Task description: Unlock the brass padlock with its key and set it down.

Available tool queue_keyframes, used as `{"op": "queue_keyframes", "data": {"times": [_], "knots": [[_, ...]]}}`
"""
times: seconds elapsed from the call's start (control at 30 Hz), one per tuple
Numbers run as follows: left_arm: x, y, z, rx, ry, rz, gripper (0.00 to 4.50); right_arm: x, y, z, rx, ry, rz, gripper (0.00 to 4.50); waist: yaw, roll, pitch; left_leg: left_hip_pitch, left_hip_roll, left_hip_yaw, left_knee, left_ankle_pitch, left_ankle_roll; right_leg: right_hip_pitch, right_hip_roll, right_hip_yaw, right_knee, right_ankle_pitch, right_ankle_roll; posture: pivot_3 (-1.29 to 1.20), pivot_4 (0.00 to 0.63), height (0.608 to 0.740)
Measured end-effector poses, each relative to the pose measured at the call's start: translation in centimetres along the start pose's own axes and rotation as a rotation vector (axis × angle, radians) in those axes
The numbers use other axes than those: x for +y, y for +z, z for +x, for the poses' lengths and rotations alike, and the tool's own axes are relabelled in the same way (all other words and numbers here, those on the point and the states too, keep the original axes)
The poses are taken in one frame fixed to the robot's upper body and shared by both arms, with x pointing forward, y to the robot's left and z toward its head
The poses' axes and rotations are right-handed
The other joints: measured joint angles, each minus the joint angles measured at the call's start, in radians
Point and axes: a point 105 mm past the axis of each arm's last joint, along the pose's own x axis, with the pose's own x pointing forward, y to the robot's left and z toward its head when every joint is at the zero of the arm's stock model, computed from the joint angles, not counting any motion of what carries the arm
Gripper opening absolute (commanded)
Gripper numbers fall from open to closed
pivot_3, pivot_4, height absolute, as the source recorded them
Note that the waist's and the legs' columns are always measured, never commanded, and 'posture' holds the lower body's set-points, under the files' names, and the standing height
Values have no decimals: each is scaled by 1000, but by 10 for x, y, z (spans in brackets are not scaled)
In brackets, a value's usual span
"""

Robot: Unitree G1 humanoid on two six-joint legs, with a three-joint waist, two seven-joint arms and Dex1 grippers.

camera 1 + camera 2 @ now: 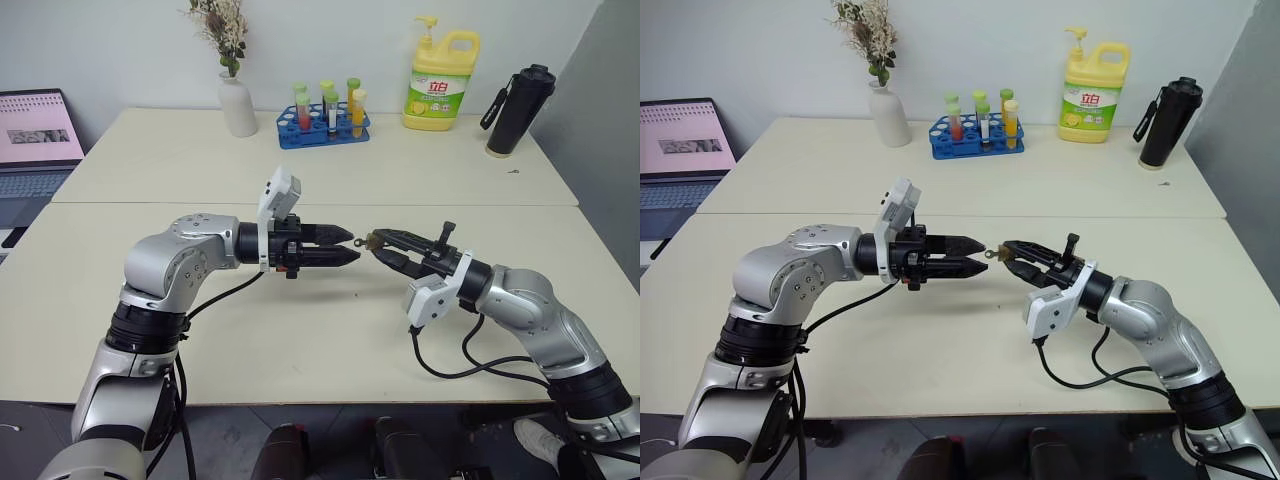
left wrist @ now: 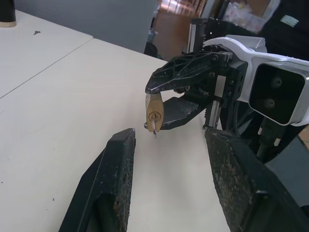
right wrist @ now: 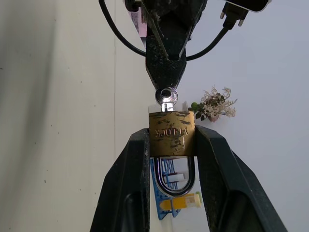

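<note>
Left gripper [image 1: 345,247] is hovering above the near table [image 1: 300,350], pointing right, its fingers [image 2: 113,179] released and standing apart just short of the key [image 3: 166,98]. The key is sitting in the brass padlock [image 3: 172,134]. Right gripper [image 1: 385,246] is clamping the padlock's body between both fingers, mid-air, shackle unopened.

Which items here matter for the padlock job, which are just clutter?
Job:
brass padlock, clamped in right gripper
key, sitting in the padlock
left gripper, fingers apart

Clutter:
vase
test tube rack
detergent bottle
black flask
laptop
</note>
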Motion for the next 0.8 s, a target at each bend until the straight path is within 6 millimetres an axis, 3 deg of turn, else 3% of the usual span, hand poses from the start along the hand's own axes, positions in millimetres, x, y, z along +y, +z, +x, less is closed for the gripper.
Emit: {"op": "queue_keyframes", "data": {"times": [0.37, 0.47, 0.67, 0.8], "knots": [[2, -2, 4, -11, 2, -17, 2398, 1, 0, -1, -1, 9, -4, 931, 0, 0, 0, 0, 0, 0, 0, 0, 0, 0, 0, 0, 0, 0, 0, 0, 150, 740], [3, -2, 5, -10, 4, -18, 1819, 0, 0, -1, -3, 9, -4, 931, 0, 0, 0, 0, 0, 0, 0, 0, 0, 0, 0, 0, 0, 0, 0, 0, 150, 740], [2, -2, 8, -20, -3, -24, 23, 0, 2, -1, -12, 7, -1, 931, 0, 0, 0, 0, 0, 0, 0, 0, 0, 0, 0, 0, 0, 0, 0, 0, 150, 740], [4, -3, 8, -20, 0, -29, 0, 0, 3, -1, -16, 11, -2, 931, 0, 0, 0, 0, 0, 0, 0, 0, 0, 0, 0, 0, 0, 0, 0, 0, 150, 740]]}}
